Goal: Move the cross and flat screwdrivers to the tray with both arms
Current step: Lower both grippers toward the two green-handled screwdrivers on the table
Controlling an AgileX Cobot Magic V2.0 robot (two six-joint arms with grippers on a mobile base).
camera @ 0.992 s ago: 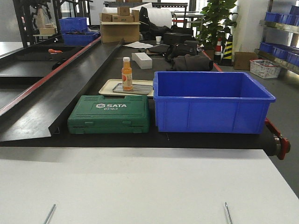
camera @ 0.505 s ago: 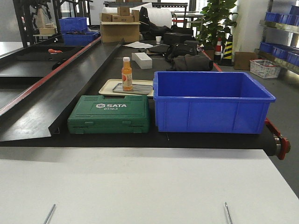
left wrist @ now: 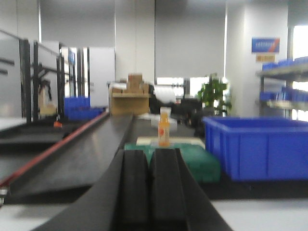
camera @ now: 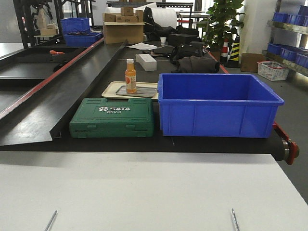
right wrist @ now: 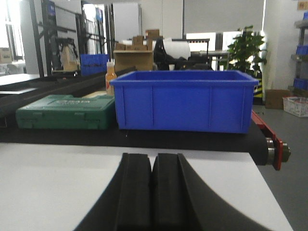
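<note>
Two thin silver shafts lie on the white table at the bottom edge of the front view, one at the left (camera: 50, 220) and one at the right (camera: 234, 219). They look like screwdriver shafts, but no green-and-black handle shows. No grey metal tray is in view on the white table. My left gripper (left wrist: 150, 154) is shut with nothing between its black jaws and points level towards the conveyor. My right gripper (right wrist: 152, 158) is also shut and empty, held above the white table (right wrist: 57, 183). Neither gripper shows in the front view.
Beyond the white table (camera: 154, 187) runs a black conveyor with a green SATA tool case (camera: 113, 118), a deep blue bin (camera: 216, 108) and a cream tray (camera: 113, 89) holding an orange bottle (camera: 130, 76). A sloped black chute (camera: 62, 96) is at the left.
</note>
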